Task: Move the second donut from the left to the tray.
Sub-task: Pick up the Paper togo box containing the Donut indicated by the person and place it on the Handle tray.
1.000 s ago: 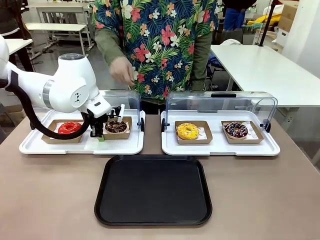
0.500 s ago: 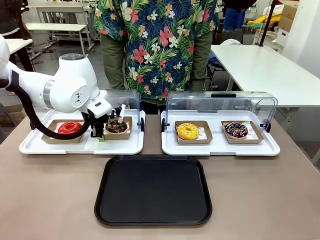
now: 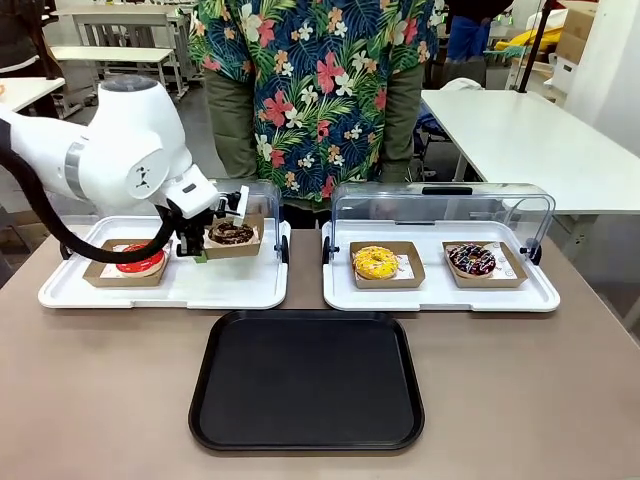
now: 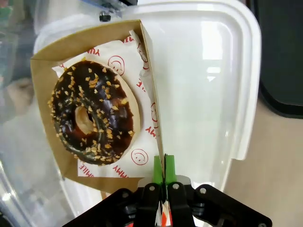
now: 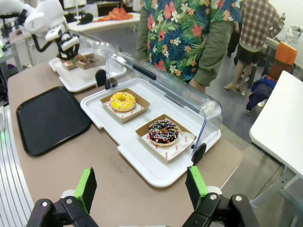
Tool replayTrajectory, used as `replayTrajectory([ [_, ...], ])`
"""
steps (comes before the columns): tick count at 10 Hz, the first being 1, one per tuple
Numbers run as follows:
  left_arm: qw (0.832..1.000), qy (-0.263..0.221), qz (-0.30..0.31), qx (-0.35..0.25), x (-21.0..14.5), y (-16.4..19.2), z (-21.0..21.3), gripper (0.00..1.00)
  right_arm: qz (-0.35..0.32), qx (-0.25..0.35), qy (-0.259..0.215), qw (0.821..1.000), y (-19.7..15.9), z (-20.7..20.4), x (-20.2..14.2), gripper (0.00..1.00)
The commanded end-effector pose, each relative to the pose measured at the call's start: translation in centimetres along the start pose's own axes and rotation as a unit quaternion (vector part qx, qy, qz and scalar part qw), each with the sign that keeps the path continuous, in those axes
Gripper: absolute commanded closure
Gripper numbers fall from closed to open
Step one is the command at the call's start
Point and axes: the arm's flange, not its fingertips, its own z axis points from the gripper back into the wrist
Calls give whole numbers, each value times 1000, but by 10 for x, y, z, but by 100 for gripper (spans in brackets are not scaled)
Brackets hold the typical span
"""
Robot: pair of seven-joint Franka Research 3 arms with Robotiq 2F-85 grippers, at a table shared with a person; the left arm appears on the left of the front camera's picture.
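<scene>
A mock bakery counter is standing inside a robotics lab or workshop hall. On a brown table (image 3: 100,400), two white display trays (image 3: 440,290) with clear lids (image 3: 440,205) are showing donuts in cardboard holders, like a shop display. A white robot arm (image 3: 100,165) is working at the left. Behind a person in a flowered shirt (image 3: 310,90), plain white work tables (image 3: 530,140) are filling the far room, with cardboard boxes (image 3: 575,30) sitting at the far right.
</scene>
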Motion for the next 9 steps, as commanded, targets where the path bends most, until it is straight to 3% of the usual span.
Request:
replayTrajectory([
  [1, 1000, 14, 24, 10, 6, -27, 21, 98, 12, -4, -17, 1000, -2, -1, 1, 0],
  [4, 999, 15, 40, 5, 37, -85, 49, 98, 12, -4, -17, 1000, -2, -1, 1, 0],
  [6, 998, 17, 54, 6, 56, -124, 49, 98, 12, -4, -17, 1000, -2, -1, 1, 0],
  [9, 999, 27, 26, 16, 94, -181, 40, 98, 12, -4, -17, 1000, -2, -1, 1, 0],
])
